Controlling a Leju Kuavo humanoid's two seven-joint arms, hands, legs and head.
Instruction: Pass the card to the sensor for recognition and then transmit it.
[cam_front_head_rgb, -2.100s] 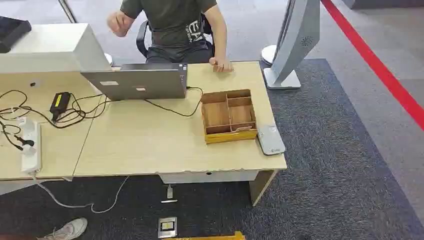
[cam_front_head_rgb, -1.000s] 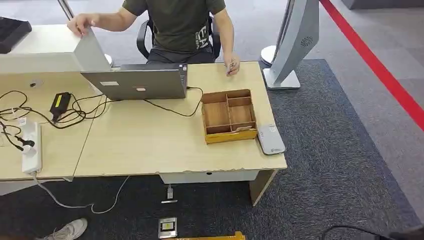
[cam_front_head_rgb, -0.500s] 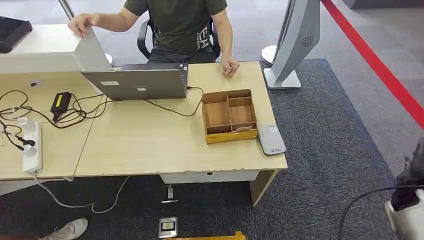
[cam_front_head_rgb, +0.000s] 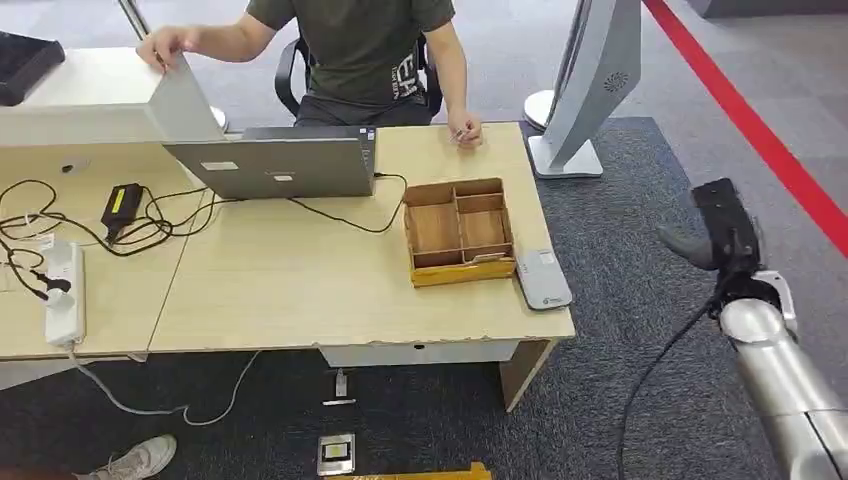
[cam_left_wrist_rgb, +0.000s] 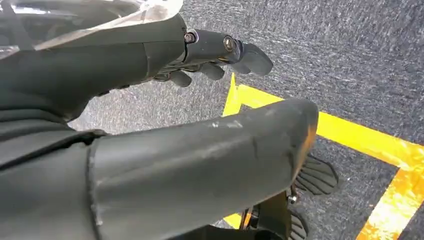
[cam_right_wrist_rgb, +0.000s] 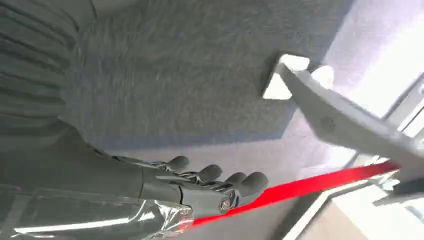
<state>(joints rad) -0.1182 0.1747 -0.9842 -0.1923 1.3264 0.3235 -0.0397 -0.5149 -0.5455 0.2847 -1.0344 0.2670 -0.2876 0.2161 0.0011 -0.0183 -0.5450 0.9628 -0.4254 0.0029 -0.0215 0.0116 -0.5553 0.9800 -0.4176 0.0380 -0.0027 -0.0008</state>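
Right hand: the standing panel beyond its fingertips is blurred, apparently cut by the frame edge.

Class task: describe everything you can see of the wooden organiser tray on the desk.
The wooden tray is a shallow, open-topped box of light brown wood, divided by thin partitions into several compartments. It sits flat on the pale desk near its right end. A grey card reader lies right beside its right front corner. A pale card-like piece seems to lean in the front compartment.

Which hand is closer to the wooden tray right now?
Right. The right hand is raised over the carpet, off the desk's right end, level with the wooden tray but apart from it. The left hand hangs low over the floor by the yellow tape.
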